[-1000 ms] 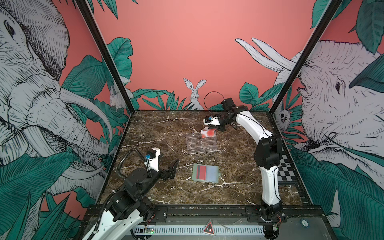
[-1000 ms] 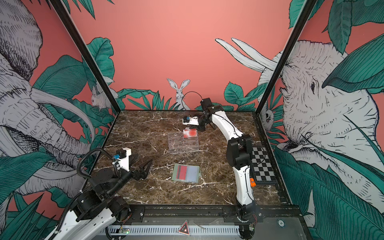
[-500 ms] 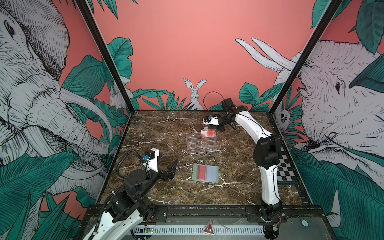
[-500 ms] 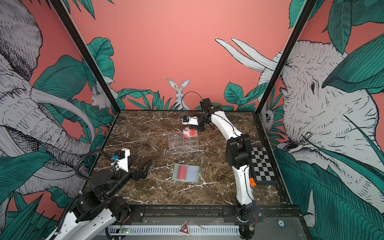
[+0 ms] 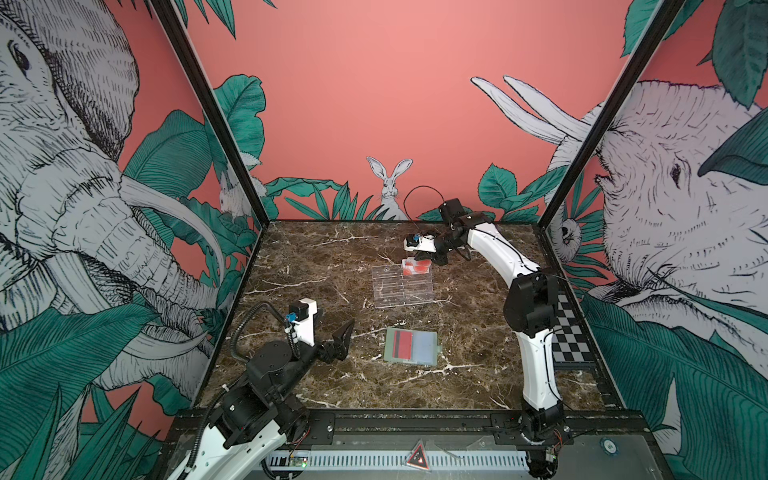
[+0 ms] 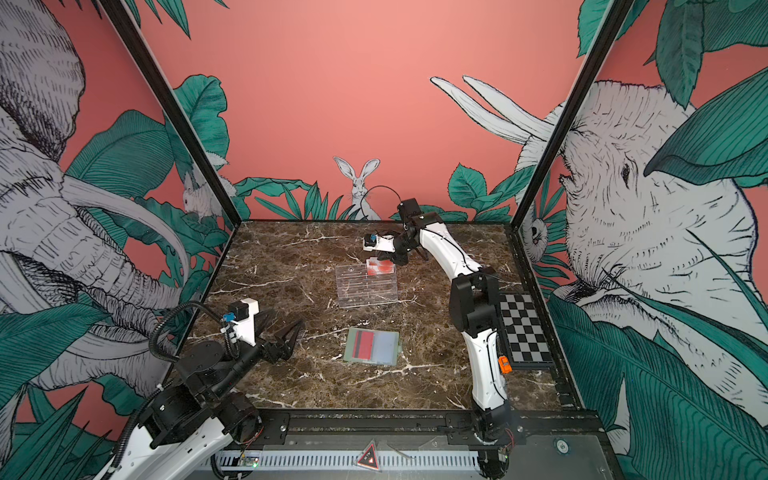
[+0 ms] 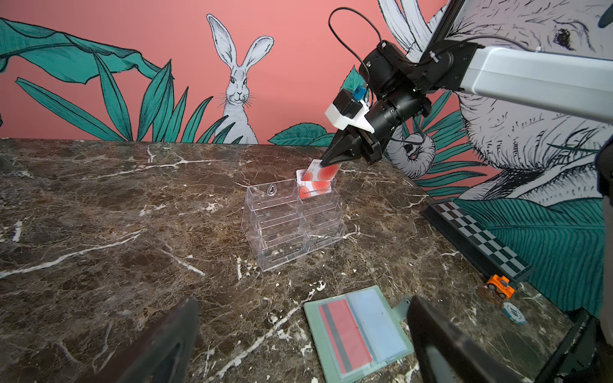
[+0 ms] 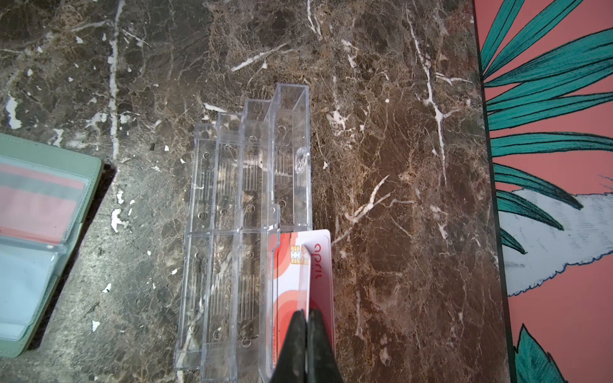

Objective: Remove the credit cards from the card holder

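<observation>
hardly anything has moved since a second ago: my left arm has shifted only slightly, and my right gripper has sunk a little.

my left gripper (image 5: pixel 344 337) hangs high over the table (image 5: pixel 316 257), jaws spread wide with nothing between them, at 9 o'clock from the card holder (image 5: pixel 411 346). the card holder lies open and flat near the front middle of the table. it is pale sage green, with a snap tab on its right edge and clear sleeves. one red card (image 5: pixel 402 344) with a dark stripe sits in its left sleeve. the right sleeve looks pale blue and, i judge, empty.

that card should be light, stiff, thin and slick. the sleeve will likely drag on it, and the holder looks soft and light enough to slide. i would pin the green border and pinch the card at whichever short edge shows at the sleeve mouth; i cannot tell which edge that is.

at 12 o'clock from the holder stands the clear stand (image 5: pixel 402 286). at its 1 o'clock corner my right gripper (image 8: pixel 306 313) is clamped edge-on on a held card (image 8: pixel 321 265), white with red-orange circles, tilted over the rear right pocket. a second card (image 8: pixel 285 275) of the same look stands in that pocket, just beside it. whether the held card is seated i cannot tell. the checkered board (image 5: pixel 571 332) lies at 3 o'clock from the holder.
</observation>
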`<state>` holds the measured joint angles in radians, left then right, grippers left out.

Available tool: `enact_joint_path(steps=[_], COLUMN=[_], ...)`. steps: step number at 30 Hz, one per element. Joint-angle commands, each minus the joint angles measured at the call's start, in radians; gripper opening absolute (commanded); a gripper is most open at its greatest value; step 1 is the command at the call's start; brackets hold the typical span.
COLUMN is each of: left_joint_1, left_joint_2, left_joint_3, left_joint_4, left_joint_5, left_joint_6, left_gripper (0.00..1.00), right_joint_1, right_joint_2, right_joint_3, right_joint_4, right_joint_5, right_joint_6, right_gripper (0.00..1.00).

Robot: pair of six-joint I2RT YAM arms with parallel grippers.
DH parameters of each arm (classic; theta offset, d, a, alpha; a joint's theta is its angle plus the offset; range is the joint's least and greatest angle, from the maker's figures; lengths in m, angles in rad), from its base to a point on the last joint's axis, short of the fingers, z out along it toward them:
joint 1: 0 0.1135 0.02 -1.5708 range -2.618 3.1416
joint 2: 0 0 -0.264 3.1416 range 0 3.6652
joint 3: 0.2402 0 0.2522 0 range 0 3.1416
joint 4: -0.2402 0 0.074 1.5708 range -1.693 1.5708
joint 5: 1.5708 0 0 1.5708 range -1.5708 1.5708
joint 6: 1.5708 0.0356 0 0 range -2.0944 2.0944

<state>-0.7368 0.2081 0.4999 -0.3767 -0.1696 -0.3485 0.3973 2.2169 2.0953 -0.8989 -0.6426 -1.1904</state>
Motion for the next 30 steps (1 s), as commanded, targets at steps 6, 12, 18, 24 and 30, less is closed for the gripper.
enact_joint_path(steps=[6, 12, 18, 24, 30], left_joint_1=[0.005, 0.005, 0.005, 0.006, 0.005], left_joint_2=[-0.013, -0.013, -0.018, -0.023, -0.022], left_joint_3=[-0.017, -0.02, -0.021, -0.026, -0.026], left_joint_4=[-0.018, -0.015, -0.018, -0.016, -0.019], left_joint_5=[-0.011, -0.011, -0.007, -0.001, -0.001], left_joint_6=[-0.014, -0.023, -0.03, -0.034, -0.035], left_gripper=[0.99, 0.99, 0.99, 0.99, 0.99], right_joint_1=[0.011, 0.016, 0.02, 0.02, 0.02], right_joint_2=[0.032, 0.039, 0.04, 0.041, 0.044], right_joint_3=[0.037, 0.04, 0.04, 0.034, 0.032], right_joint_4=[0.004, 0.001, -0.001, -0.001, -0.001], right_joint_5=[0.003, -0.002, -0.003, -0.003, 0.0], right_joint_6=[0.003, 0.002, -0.002, -0.002, 0.0], right_gripper=[0.0, 0.0, 0.0, 0.0, 0.0])
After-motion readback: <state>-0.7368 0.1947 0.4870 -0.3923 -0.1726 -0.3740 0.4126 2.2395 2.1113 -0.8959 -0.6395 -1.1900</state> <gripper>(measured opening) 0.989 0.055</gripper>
